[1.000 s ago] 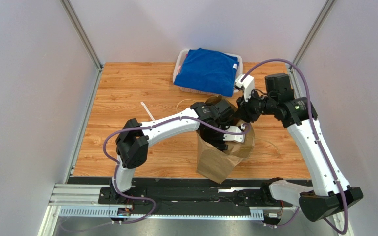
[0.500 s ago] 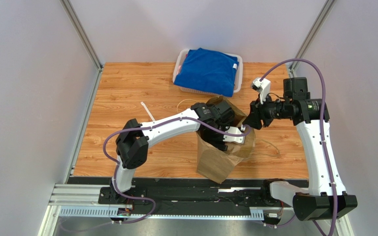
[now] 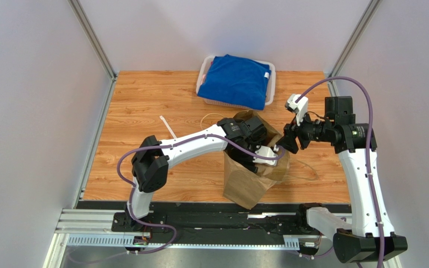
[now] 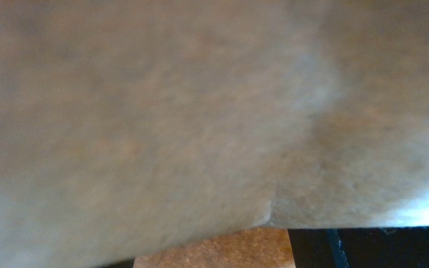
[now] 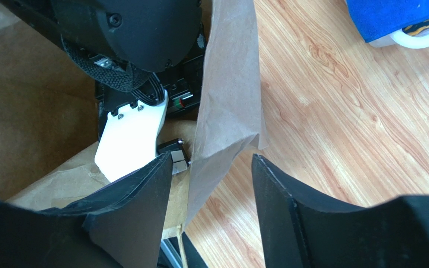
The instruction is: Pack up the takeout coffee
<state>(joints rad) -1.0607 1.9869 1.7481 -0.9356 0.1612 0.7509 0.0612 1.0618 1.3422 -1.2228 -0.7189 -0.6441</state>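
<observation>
1. Top view: a brown paper bag (image 3: 250, 187) stands with its mouth open on the wooden tabletop (image 3: 144, 111), leaning a little.
   - The left arm (image 3: 194, 142) bends over the rim and its end goes down into the bag. The left fingers are hidden there, so I cannot tell whether they are apart or clamped on something.
   - The right arm (image 3: 359, 173) reaches in from the right, its tip at the bag's right rim.
   - At the far edge, a white basket (image 3: 204, 75) holds a folded blue cloth (image 3: 236, 81), well apart from the bag.
   - The coffee cup cannot be seen from here.
2. Left wrist view: blurred brown paper, very close to the lens, fills almost the whole frame. It hides both the fingers and the cup.
3. Right wrist view: the right fingers (image 5: 144, 195) stand apart.
   - The upright edge of the bag runs between them, nearer the finger on the bag's inner side, and is not pinched.
   - Inside the bag are the left arm's black wrist and a white bracket (image 5: 127, 139).
   - The cup is hidden here too. Where it sits, which way it points and how its long axis lies cannot be told.
</observation>
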